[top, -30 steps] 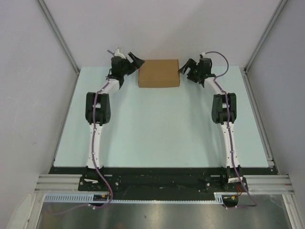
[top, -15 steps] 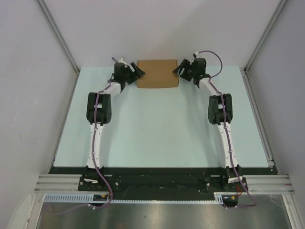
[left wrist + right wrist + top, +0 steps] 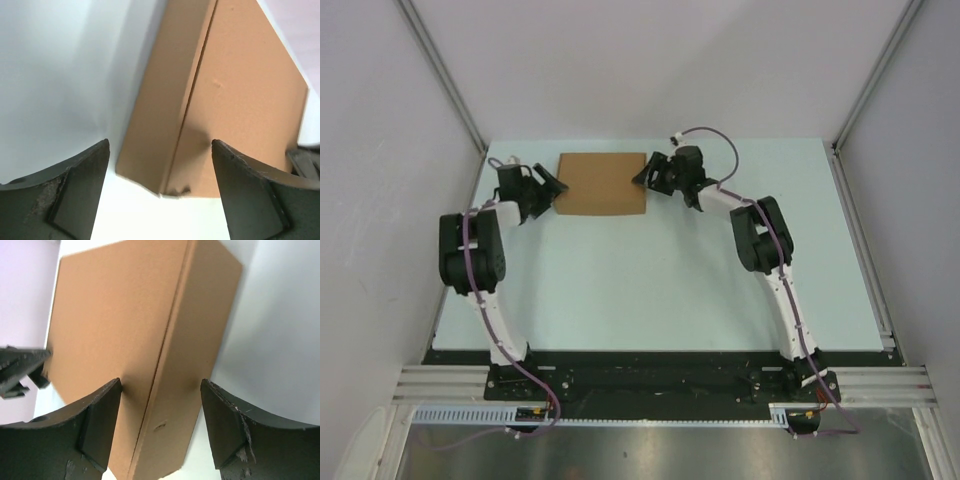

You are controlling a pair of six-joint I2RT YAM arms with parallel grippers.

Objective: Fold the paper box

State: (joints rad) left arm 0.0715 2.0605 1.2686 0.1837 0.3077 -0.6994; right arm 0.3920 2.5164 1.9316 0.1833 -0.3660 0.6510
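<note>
The paper box (image 3: pixel 602 185) is a closed flat brown carton lying at the back left of the pale table (image 3: pixel 650 290). My left gripper (image 3: pixel 548 188) is at its left end. In the left wrist view this gripper (image 3: pixel 160 145) is open, with the near left corner of the paper box (image 3: pixel 240 90) between its jaws and a thin strip of table beside one finger. My right gripper (image 3: pixel 645 172) is at the right end. In the right wrist view this gripper (image 3: pixel 161 381) straddles the end edge of the paper box (image 3: pixel 115 315), one fingertip (image 3: pixel 107 395) against the top face. I cannot tell if it clamps.
Grey enclosure walls with slanted metal rails (image 3: pixel 445 85) stand close behind and to both sides. The left wall is a short way from the left arm's elbow (image 3: pixel 465 250). A black base strip (image 3: pixel 650 365) runs along the near edge.
Both arms and the paper box have shifted left and a little nearer. Both pairs of jaws have narrowed, the right pair more, and the left elbow has swung out leftward.
</note>
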